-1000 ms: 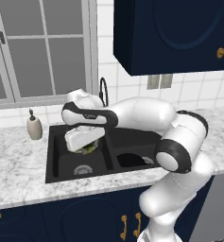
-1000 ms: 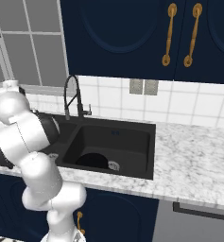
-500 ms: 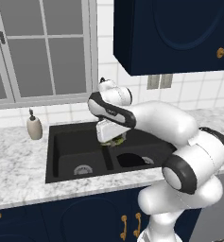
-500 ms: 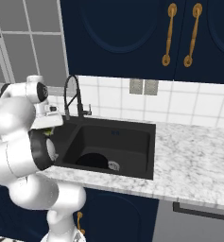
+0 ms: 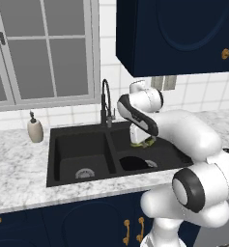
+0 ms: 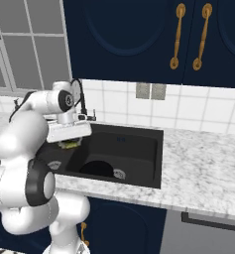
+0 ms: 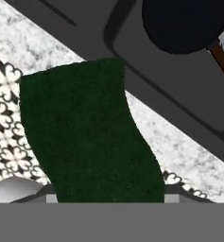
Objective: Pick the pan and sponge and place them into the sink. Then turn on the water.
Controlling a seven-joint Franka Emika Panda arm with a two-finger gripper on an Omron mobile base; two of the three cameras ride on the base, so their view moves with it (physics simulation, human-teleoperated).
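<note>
1. Soap dispenser [image 5: 35,130], beige and rounded with a small pump top, stood at the far left on the speckled grey-white marble counter [image 5: 17,169] under a grey-framed window [image 5: 43,50].
2. Matte black rectangular double-basin sink [image 5: 82,154] sat recessed in that counter, with a tall black gooseneck faucet [image 5: 105,103] rising behind the divider.
3. Round, shallow, all-black pan [image 5: 133,163] lay on the floor of the right basin, its brown handle visible in the hand view [image 7: 222,59].
4. White arm's two-finger gripper [image 5: 141,141] hung high over the counter's front edge, clamped on the small rectangular sponge [image 7: 92,146], whose rough dark green top curved in the hand view and whose yellow-green body showed under the hand [image 6: 69,144].
5. White square wall tiles [image 6: 188,106] ran behind, with navy cabinets [image 6: 139,39] bearing brass handles above.
</note>
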